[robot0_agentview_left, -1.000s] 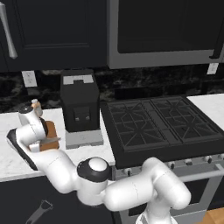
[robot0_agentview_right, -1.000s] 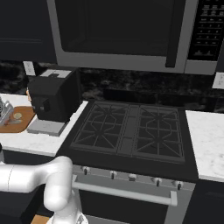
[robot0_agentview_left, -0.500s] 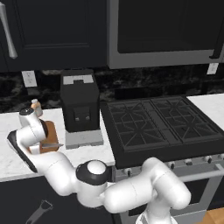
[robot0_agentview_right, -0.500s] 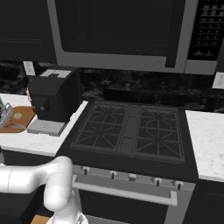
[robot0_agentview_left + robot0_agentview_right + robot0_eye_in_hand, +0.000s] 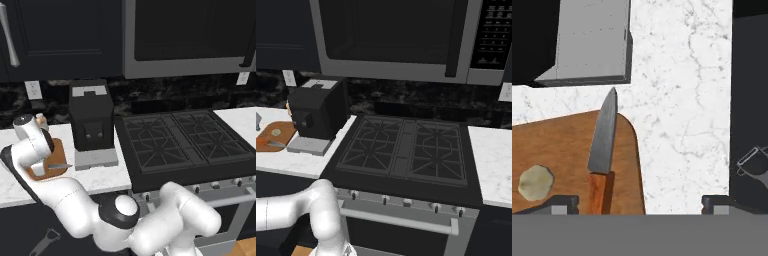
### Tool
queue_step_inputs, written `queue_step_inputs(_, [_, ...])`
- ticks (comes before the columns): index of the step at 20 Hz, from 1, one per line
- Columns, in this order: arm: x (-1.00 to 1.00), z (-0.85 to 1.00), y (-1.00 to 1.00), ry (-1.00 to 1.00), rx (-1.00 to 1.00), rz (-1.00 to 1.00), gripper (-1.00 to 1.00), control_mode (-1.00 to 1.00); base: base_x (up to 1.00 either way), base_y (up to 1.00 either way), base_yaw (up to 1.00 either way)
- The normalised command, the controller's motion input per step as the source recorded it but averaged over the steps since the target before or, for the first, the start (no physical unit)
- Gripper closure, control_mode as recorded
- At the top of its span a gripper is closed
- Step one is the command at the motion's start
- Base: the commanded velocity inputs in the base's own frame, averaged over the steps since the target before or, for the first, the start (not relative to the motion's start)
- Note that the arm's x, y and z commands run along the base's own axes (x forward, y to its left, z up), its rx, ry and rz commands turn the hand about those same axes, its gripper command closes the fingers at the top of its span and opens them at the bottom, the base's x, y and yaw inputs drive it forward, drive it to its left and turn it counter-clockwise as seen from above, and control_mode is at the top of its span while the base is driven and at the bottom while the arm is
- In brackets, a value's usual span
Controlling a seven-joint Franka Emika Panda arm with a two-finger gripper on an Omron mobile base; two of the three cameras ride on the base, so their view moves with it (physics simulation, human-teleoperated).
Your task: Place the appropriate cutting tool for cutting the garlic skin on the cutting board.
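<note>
The knife (image 5: 602, 150), with its orange handle and grey pointed blade, lies flat on the brown cutting board (image 5: 557, 145), near the board's edge. Beside it on the board rests the pale round garlic (image 5: 535, 181). My gripper (image 5: 638, 205) hovers above them, open, its fingertips (image 5: 559, 204) wide apart and touching nothing. From the base, the cutting board (image 5: 44, 170) lies left of the black coffee machine (image 5: 91, 120), with the knife blade (image 5: 61, 166) poking out past my wrist. The board (image 5: 271, 139), garlic (image 5: 276, 132) and knife (image 5: 276, 144) also show at far left.
The coffee machine's grey base (image 5: 592, 45) stands just beyond the board. A small orange bottle (image 5: 41, 120) sits behind the board. The grey peeler (image 5: 45, 241) lies on a dark surface in front of the counter edge. The stove (image 5: 185, 142) lies to the right.
My hand has drawn up and back from the board. The knife's blade now lies uncovered on the board, free of the fingers.
</note>
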Motion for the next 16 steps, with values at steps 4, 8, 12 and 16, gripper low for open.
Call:
queue_step_inputs(4, [-0.76, 0.30, -0.95, -0.09, 0.10, -0.05, -1.00, -1.00, 0.00, 0.00, 0.00])
queue_step_inputs(8, [-0.76, 0.15, -1.00, -0.05, 0.16, -0.07, -1.00, -1.00, 0.00, 0.00, 0.00])
queue_step_inputs(12, [-0.70, 0.11, -1.00, -0.05, 0.20, -0.06, -1.00, -1.00, 0.00, 0.00, 0.00])
queue_step_inputs(16, [-0.56, 0.09, -1.00, -0.04, 0.22, -0.05, -1.00, -1.00, 0.00, 0.00, 0.00])
